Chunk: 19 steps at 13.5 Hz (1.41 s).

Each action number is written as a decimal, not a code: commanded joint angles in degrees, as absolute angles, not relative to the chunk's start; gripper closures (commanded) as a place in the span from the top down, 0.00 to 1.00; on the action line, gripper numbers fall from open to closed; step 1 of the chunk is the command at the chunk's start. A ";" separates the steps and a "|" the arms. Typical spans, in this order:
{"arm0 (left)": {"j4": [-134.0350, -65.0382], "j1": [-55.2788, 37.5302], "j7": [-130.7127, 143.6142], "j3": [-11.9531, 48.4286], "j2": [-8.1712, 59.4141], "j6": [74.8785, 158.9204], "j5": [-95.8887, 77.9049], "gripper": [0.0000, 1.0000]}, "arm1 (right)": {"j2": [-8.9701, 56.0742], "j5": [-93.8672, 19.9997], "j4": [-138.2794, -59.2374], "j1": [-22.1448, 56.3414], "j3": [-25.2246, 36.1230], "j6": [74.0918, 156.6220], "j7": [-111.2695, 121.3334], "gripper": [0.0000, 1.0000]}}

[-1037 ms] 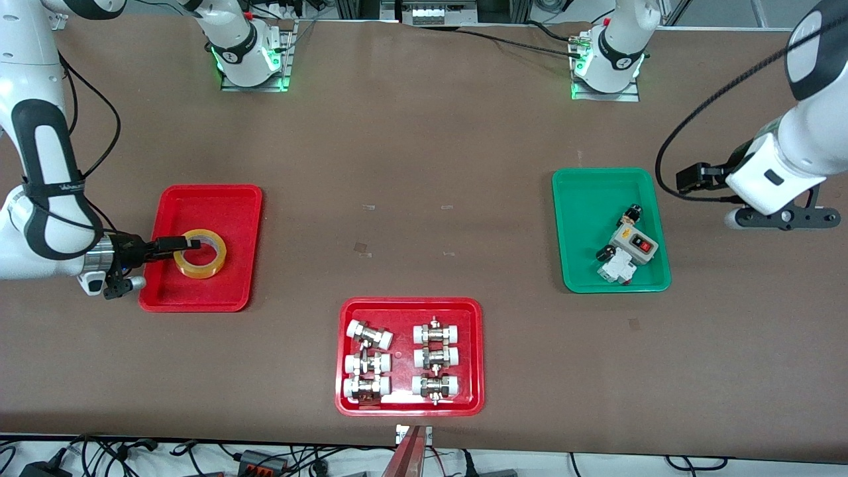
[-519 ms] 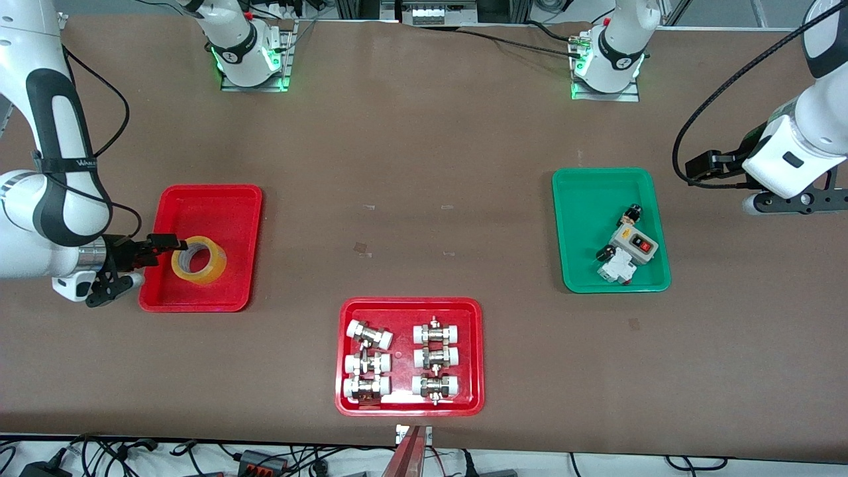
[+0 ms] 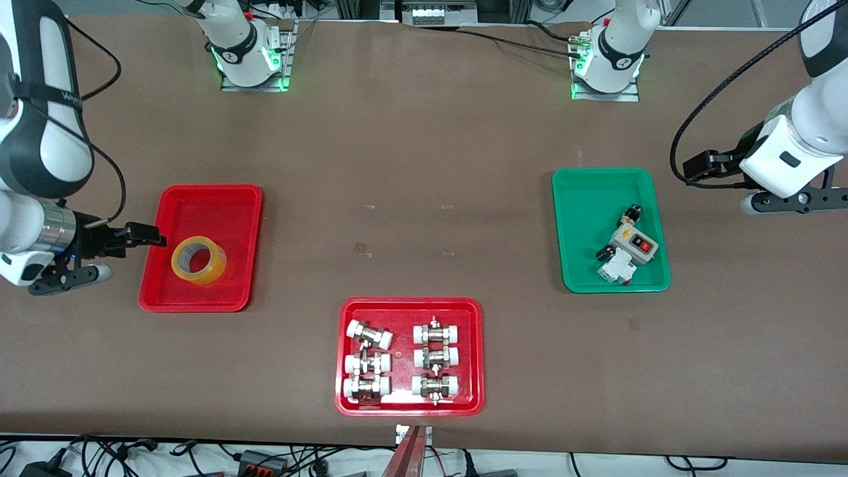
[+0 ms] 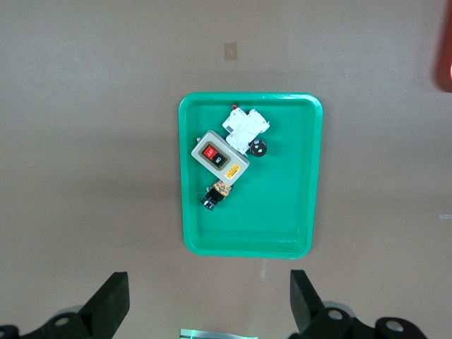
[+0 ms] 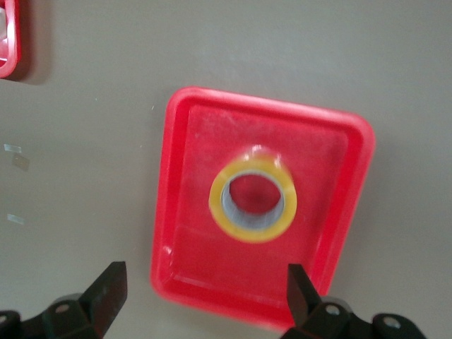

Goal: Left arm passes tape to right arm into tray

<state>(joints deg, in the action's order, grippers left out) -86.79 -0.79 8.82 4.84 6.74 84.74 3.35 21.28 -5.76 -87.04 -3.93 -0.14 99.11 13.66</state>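
Observation:
The yellow tape [image 3: 199,260] lies in the plain red tray [image 3: 228,205], its round hole facing up. My right gripper [image 3: 147,236] hangs open over the tray's rim at the right arm's end of the table, clear of the roll. In the right wrist view the tape [image 5: 253,201] sits mid-tray [image 5: 187,240], with the open right gripper [image 5: 205,286] astride the tray's edge and holding nothing. My left gripper [image 3: 790,203] waits open above the bare table beside the green tray [image 3: 583,199]. The left wrist view shows the left gripper [image 4: 206,293] empty.
The green tray [image 4: 282,212] holds a grey switch box [image 3: 635,243] and small electrical parts. A second red tray [image 3: 344,358] with several metal fittings lies nearer the front camera, mid-table. Both arm bases stand farthest from the camera.
My right gripper has drawn back from the tape toward the right arm's end of the table, leaving the roll in the tray. The left arm has risen a little.

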 commanded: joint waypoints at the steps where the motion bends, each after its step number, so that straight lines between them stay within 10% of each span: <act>1: -87.98 -0.18 9.40 5.45 5.10 85.43 2.55 1.00 | 21.62 -3.43 -77.82 -2.56 -0.44 88.46 5.82 1.00; 9: -87.72 -0.26 9.32 5.45 5.19 85.52 2.64 1.00 | 21.53 0.17 -67.06 -2.73 0.09 85.86 1.87 1.00; 19: -87.71 -0.53 9.32 5.54 5.19 85.52 2.55 1.00 | 13.98 0.97 -78.13 1.41 4.31 97.21 1.05 1.00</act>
<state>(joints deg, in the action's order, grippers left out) -86.79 -0.79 8.82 5.21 6.50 85.16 3.35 16.95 0.07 -74.44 -0.78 2.46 95.85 2.25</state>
